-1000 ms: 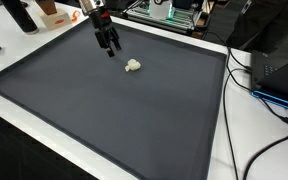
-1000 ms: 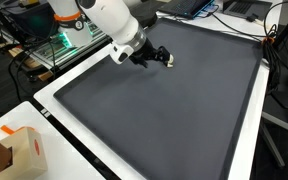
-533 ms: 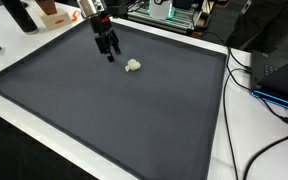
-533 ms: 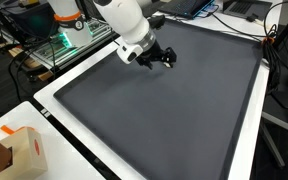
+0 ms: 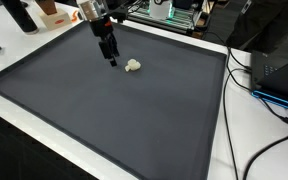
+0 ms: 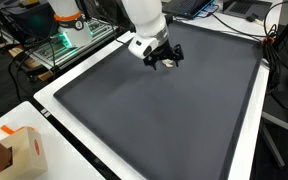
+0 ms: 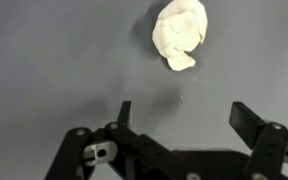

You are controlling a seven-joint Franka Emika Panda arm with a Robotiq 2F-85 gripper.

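Note:
A small white crumpled lump [image 5: 133, 66] lies on the dark grey mat [image 5: 104, 110] toward its far side. In the wrist view the lump [image 7: 180, 32] sits ahead of the jaws, apart from them. My gripper [image 5: 111, 59] hangs just above the mat beside the lump, open and empty. It also shows in an exterior view [image 6: 165, 62], where the fingers hide part of the lump. In the wrist view the gripper [image 7: 184, 112] has its two fingers spread wide with nothing between them.
The mat lies on a white table [image 5: 224, 140]. Black cables [image 5: 269, 95] and a dark box [image 5: 279, 70] are at one side. A cardboard box [image 6: 19, 150] stands at a table corner. Electronics [image 5: 169, 12] line the far edge.
My arm has swung along the mat's far side and the gripper has turned; in one exterior view it now covers part of the white lump. The lump has not moved.

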